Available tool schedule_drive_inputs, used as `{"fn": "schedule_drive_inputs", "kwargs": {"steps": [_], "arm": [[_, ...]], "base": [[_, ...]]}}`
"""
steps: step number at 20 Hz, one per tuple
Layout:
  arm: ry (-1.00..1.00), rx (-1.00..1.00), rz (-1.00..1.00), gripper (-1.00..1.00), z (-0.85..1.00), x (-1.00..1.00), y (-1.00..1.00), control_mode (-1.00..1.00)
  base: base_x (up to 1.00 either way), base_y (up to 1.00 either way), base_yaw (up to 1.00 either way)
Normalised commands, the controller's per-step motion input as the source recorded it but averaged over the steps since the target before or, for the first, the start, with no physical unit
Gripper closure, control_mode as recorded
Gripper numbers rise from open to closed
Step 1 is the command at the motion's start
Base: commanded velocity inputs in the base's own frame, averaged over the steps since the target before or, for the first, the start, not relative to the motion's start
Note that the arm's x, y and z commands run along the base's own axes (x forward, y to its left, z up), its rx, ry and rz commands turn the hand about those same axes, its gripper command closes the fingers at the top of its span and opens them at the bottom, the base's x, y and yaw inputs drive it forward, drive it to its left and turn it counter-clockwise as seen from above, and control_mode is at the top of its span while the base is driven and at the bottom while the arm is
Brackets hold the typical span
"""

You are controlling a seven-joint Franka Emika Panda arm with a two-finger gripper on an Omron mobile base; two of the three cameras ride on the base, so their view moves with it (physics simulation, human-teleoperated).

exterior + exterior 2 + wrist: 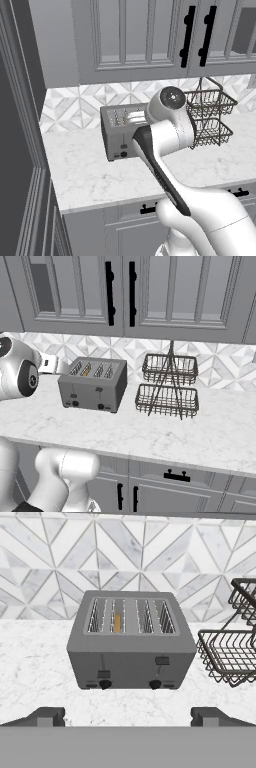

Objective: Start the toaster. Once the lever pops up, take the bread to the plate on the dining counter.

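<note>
Hand view: our claw [128, 716] gapes wide, empty, facing the toaster [131, 640]; bread [117, 622] sits slotted. Left lever [103, 674] looks down; next we likely wait.

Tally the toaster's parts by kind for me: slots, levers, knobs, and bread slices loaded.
On the toaster:
Slots: 4
Levers: 2, left lever sits lower than right lever
Knobs: 2, left knob, right knob
Bread slices: 1, the bread in the second slot from the left
Total: 9
</note>
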Motion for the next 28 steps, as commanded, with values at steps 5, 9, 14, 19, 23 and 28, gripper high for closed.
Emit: {"fn": "schedule_drive_inputs", "kwargs": {"steps": [5, 9, 14, 19, 23, 28], "arm": [[0.00, 0.00, 0.00, -1.00, 0.00, 0.00, 0.00, -1.00], [0.00, 0.00, 0.00, -1.00, 0.00, 0.00, 0.00, -1.00], [0.00, 0.00, 0.00, -1.00, 0.00, 0.00, 0.00, -1.00], [0.00, 0.00, 0.00, -1.00, 0.00, 0.00, 0.00, -1.00], [0.00, 0.00, 0.00, -1.00, 0.00, 0.00, 0.00, -1.00], [0.00, 0.00, 0.00, -1.00, 0.00, 0.00, 0.00, -1.00]], "base": [[0.00, 0.00, 0.00], [0.00, 0.00, 0.00], [0.00, 0.00, 0.00], [0.00, 0.00, 0.00], [0.00, 0.00, 0.00], [0.00, 0.00, 0.00]]}}
